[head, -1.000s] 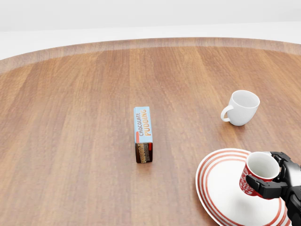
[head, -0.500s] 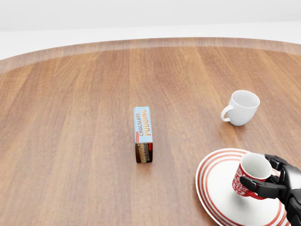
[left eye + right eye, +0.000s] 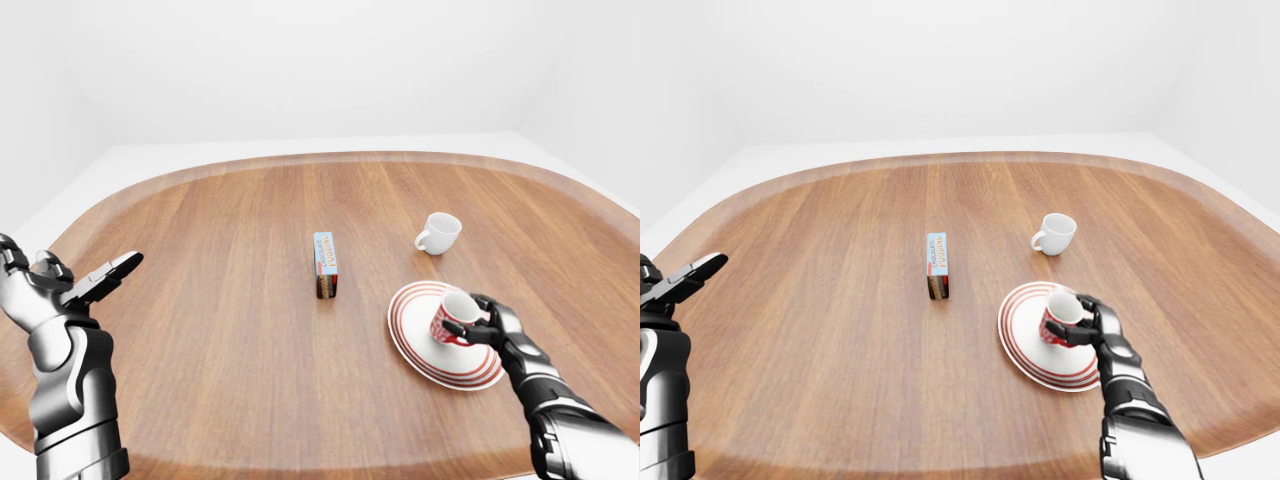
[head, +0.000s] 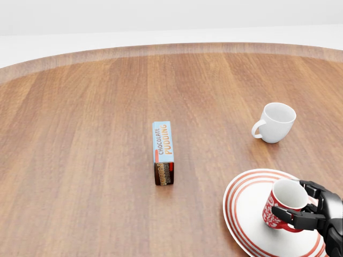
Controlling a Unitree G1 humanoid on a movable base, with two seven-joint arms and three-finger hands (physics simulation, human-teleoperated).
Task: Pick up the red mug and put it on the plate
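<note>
The red mug [image 4: 283, 208], white inside with a red patterned wall, sits low over the middle of the red-striped white plate [image 4: 244, 214] at the head view's bottom right. It tilts slightly, and I cannot tell whether its base touches the plate. My right hand [image 4: 293, 202] comes in from the bottom right corner with its black fingers [image 4: 286, 214] closed round the mug's side. My left hand [image 3: 98, 279] is raised at the far left of the left-eye view, beside the table's edge, fingers spread and holding nothing.
A white mug [image 4: 276, 122] stands just above the plate in the head view. A chocolate pudding box [image 4: 163, 152] lies on the wooden table [image 4: 80, 160] to the plate's left. The table's rounded edge [image 3: 250, 462] runs along the bottom of the eye views.
My right hand has carried the red mug down and a little to the left, from above the plate's right rim to low over its middle. The other things stayed put.
</note>
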